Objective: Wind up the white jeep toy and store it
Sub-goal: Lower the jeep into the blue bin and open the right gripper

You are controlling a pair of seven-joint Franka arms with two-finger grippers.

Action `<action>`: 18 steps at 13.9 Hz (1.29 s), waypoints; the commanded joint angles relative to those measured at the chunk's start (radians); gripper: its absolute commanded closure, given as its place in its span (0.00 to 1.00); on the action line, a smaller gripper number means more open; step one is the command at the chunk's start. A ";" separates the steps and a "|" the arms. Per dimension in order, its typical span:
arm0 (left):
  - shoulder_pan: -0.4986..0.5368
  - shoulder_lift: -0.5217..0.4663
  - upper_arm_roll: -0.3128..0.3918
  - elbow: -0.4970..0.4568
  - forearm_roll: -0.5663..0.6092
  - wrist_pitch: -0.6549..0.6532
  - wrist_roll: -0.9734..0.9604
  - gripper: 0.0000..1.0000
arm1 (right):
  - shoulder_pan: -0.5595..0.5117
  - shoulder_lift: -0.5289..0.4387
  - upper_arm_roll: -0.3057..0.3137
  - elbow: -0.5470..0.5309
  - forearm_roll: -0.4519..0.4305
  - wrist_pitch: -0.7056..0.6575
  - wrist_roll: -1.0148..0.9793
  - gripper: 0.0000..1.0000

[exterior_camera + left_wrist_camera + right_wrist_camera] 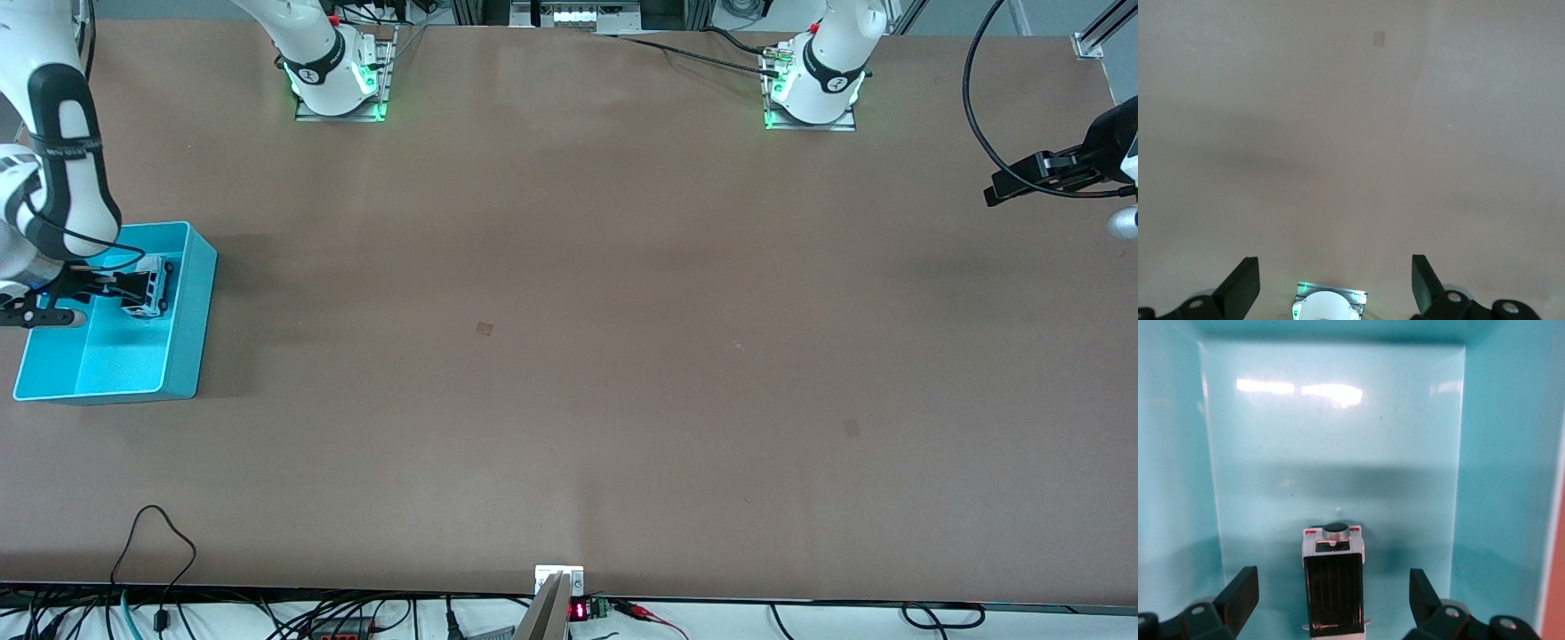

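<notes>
The white jeep toy [151,285], with its black roof panel, sits inside the turquoise bin [190,342] at the right arm's end of the table. My right gripper [135,291] is over the bin, open, with the jeep below its fingers and not touching them. In the right wrist view the jeep [1333,587] rests on the bin floor [1338,453] below the spread fingers of the right gripper [1331,603]. My left gripper [994,192] waits in the air at the left arm's end of the table, open and empty; the left wrist view shows its fingers [1238,288] wide apart over bare table.
The brown table [569,356] is bare apart from small patch marks [484,328]. The bin is below my right gripper. Cables hang along the table edge nearest the front camera [160,533].
</notes>
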 commanded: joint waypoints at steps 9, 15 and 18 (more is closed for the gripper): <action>0.019 0.008 0.001 0.030 -0.016 -0.017 -0.005 0.00 | 0.044 -0.146 0.005 0.214 0.018 -0.326 -0.130 0.00; 0.011 0.010 -0.007 0.030 -0.013 -0.017 -0.007 0.00 | 0.078 -0.195 0.012 0.214 0.018 -0.360 -0.085 0.00; 0.020 0.008 -0.007 0.030 -0.015 -0.017 -0.005 0.00 | 0.118 -0.226 0.022 0.215 0.006 -0.413 0.079 0.00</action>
